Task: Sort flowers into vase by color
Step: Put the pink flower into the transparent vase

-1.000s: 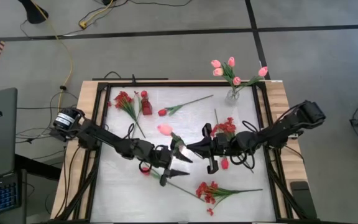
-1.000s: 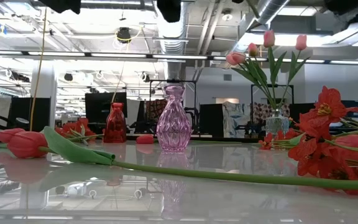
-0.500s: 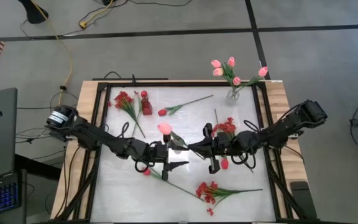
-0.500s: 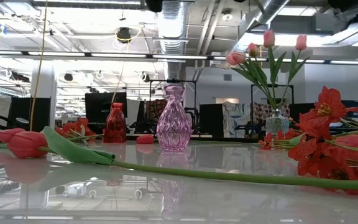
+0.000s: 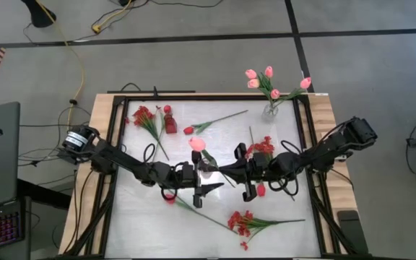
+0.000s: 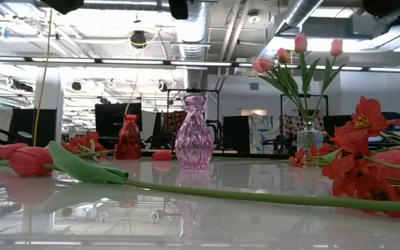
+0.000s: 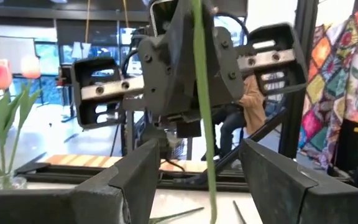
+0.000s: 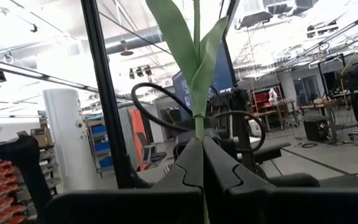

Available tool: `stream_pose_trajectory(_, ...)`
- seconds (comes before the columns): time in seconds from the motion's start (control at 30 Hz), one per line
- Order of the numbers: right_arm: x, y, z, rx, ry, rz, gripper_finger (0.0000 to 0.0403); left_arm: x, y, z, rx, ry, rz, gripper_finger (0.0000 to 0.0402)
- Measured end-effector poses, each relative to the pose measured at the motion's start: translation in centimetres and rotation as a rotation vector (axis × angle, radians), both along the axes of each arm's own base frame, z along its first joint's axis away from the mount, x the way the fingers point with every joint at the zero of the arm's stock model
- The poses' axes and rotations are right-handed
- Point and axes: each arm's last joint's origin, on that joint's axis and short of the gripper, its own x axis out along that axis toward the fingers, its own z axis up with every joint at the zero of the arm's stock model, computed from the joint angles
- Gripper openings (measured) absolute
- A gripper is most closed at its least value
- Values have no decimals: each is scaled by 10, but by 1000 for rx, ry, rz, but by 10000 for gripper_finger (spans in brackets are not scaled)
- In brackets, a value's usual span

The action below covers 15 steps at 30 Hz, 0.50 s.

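My right gripper (image 5: 226, 172) sits near the middle of the table (image 5: 136, 224), fingers pinched shut on the green stem of a pink tulip (image 5: 197, 143), whose bloom lies toward eleven o'clock from the grip. In my right wrist view the stem (image 8: 198, 124) rises straight out from between my closed fingers (image 8: 229, 177), leaves spreading above. My left gripper (image 5: 206, 178) faces it from the nine o'clock side, jaws half open with the same stem (image 7: 204, 124) passing between them, not yet pinched.

Around me: a red tulip (image 5: 188, 131) lies toward twelve o'clock, a red bunch (image 5: 144, 115) with the red vase (image 5: 170, 123) toward ten or eleven, and a clear vase (image 5: 270, 110) of pink tulips (image 5: 269, 71) at the one o'clock corner. Another red bunch (image 5: 263, 147) lies right by my right arm, and a third (image 5: 239, 222) at five o'clock. A long-stemmed red tulip (image 6: 30, 160) lies across the near table in the low view, ahead of the pink vase (image 6: 193, 132), which my arms hide from above.
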Motion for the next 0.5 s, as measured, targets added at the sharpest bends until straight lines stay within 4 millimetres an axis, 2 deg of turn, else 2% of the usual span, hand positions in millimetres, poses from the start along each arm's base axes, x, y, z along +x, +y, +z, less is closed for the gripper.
stream_pose_trajectory(0.13,0,0,0,-6,5,-3,20,0,-1,4,-16,-43,-75,212)
stream_pose_trajectory(0.5,-1,-7,6,-14,-69,-43,20,5,8,15,-29,-104,-97,212)
